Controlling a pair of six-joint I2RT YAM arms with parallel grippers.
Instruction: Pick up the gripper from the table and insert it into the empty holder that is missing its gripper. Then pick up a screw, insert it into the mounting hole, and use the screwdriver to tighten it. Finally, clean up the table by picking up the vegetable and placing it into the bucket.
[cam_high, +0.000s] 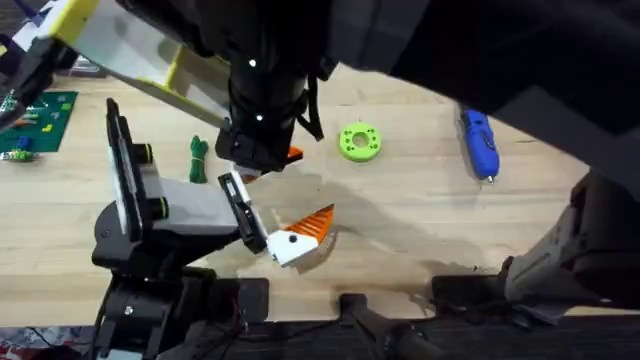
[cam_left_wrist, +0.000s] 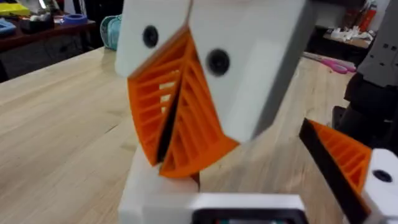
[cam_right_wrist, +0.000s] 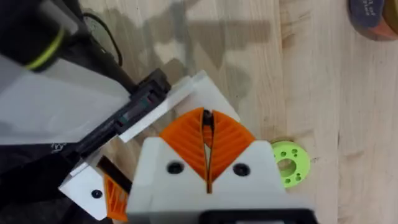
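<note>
Listing near to far.

- Holder (cam_high: 170, 210): it is standing at the near left of the worktop (cam_high: 420, 220), and its crossbar (cam_high: 240, 205) is pointing toward the middle.
- Finger piece (cam_high: 297, 240): it is lying white and orange at the crossbar's near end, touching it. I cannot tell whether it is seated in the mount or just resting against it.
- Right tool (cam_right_wrist: 206, 121): it is hanging above the crossbar with its orange pads pressing together and a small dark screw showing between them.
- Left tool (cam_left_wrist: 173, 149): it is sitting low over the worktop, pads apart, with a white block just beneath it.
- Vegetable (cam_high: 198, 158): it is lying beyond the holder, close beside it.
- Green disc (cam_high: 360, 141) and screwdriver (cam_high: 478, 143): both are resting farther back, well apart.
- Round orange-and-blue rim (cam_right_wrist: 373, 15): this is probably the bucket.

Risks, as judged:
- The finger piece may be sitting loose, so a nudge from either arm crowding the crossbar could be tipping it out or skewing it.
- A skewed piece would be leaving the mounting hole misaligned for the screw.
- The vegetable is lying close enough to the holder to be brushed aside.
- The screwdriver could be rolling if bumped.

Writing: small marks are showing on the holder's grey body and on the round rim, but none are readable. No brand is showing.
</note>
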